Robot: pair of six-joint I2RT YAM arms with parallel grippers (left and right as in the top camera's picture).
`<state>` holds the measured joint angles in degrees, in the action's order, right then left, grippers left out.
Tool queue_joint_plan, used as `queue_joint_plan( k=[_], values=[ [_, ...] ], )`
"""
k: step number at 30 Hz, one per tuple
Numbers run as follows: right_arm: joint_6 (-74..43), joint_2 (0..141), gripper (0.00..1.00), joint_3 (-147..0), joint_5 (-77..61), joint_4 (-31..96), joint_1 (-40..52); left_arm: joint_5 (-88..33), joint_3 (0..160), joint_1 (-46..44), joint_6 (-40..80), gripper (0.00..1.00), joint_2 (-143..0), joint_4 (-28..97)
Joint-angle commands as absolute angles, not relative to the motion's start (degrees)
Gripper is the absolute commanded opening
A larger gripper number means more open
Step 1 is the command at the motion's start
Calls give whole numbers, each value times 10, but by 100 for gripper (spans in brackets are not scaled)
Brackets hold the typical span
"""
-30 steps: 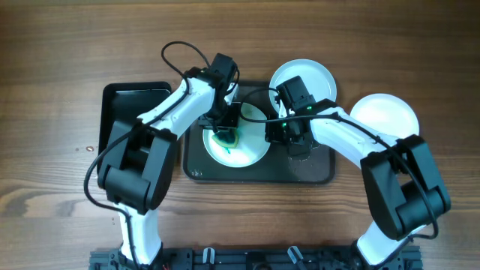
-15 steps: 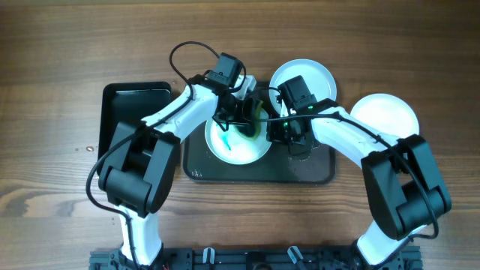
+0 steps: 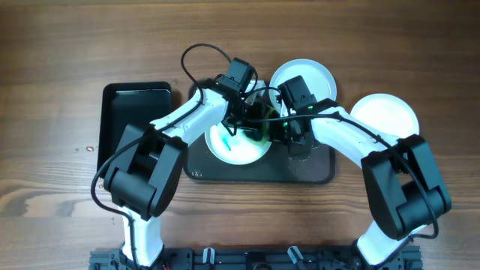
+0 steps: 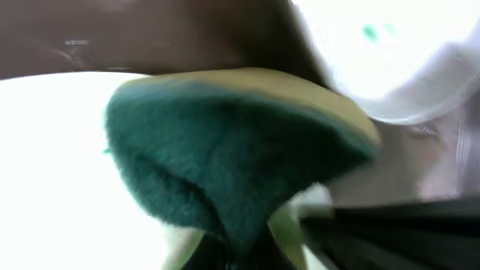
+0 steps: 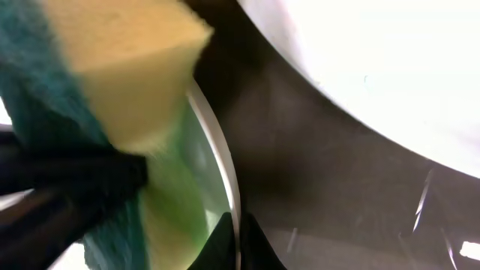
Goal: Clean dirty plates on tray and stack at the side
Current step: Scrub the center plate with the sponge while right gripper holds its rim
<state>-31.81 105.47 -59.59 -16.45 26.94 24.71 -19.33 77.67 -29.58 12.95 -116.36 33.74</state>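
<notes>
Both arms crowd the smeared plate (image 3: 231, 150). The left arm (image 3: 184, 118) reaches in from 9 o'clock and the right arm (image 3: 341, 129) from 3, with the sponge (image 3: 260, 129) between them. The tray (image 3: 319, 171) is bare at 4 o'clock. A second plate (image 3: 307, 73) blocks 1 o'clock, and a third plate (image 3: 386, 112) lies farther out at 3. The surface (image 3: 240, 37) at 12 is open.

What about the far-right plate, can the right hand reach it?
Probably yes, but not yet: the right hand is shut on the dirty plate. Nothing lies between it and the far-right plate.

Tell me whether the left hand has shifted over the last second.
Yes. The left hand, shut on the sponge, has swept rightward across the plate, from its left side to its right rim, toward the right hand.
</notes>
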Motion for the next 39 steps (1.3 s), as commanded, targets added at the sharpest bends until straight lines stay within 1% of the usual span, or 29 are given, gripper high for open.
queue_joint_plan(
  k=[1, 3, 5, 8, 12, 16, 18, 20, 23, 25, 27, 29, 33, 35, 37, 39],
  values=[
    [-315, 1065, 4, -595, -173, 270, 252, 25, 775, -270, 213, 4, -1170, 356],
    [-315, 1065, 5, -595, -173, 270, 252, 89, 775, -258, 230, 4, -1170, 369],
    [-315, 1065, 4, -595, -173, 270, 252, 121, 775, -247, 230, 4, -1170, 378],
    [-315, 1065, 4, -595, -173, 270, 252, 132, 775, -235, 235, 4, -1170, 392],
    [-317, 1065, 4, -595, -173, 268, 252, 162, 775, -232, 277, 4, -1170, 441],
    [-316, 1065, 4, -595, -173, 268, 252, 149, 775, -236, 274, 4, -1170, 485],
    [-316, 1065, 4, -595, -173, 269, 252, 102, 775, -239, 245, 4, -1170, 505],
    [-316, 1065, 4, -595, -173, 269, 252, 13, 775, -243, 177, 4, -1170, 520],
    [-316, 1065, 4, -595, -173, 268, 252, -156, 775, -252, 39, 4, -1170, 545],
    [-316, 1065, 4, -595, -173, 268, 252, -238, 775, -258, -45, 4, -1170, 561],
    [-316, 1065, 5, -595, -173, 269, 252, -261, 775, -263, -93, 4, -1170, 578],
    [-316, 1065, 4, -595, -173, 269, 252, -253, 775, -265, -118, 4, -1170, 594],
    [-316, 1065, 4, -595, -173, 269, 252, -185, 775, -265, -100, 4, -1170, 602],
    [-316, 1065, 4, -595, -173, 269, 252, -119, 775, -265, -41, 4, -1170, 599],
    [-316, 1065, 4, -595, -173, 269, 252, -29, 775, -265, 44, 4, -1170, 595],
    [-316, 1065, 4, -595, -173, 269, 252, 75, 775, -265, 168, 4, -1170, 592]
  ],
)
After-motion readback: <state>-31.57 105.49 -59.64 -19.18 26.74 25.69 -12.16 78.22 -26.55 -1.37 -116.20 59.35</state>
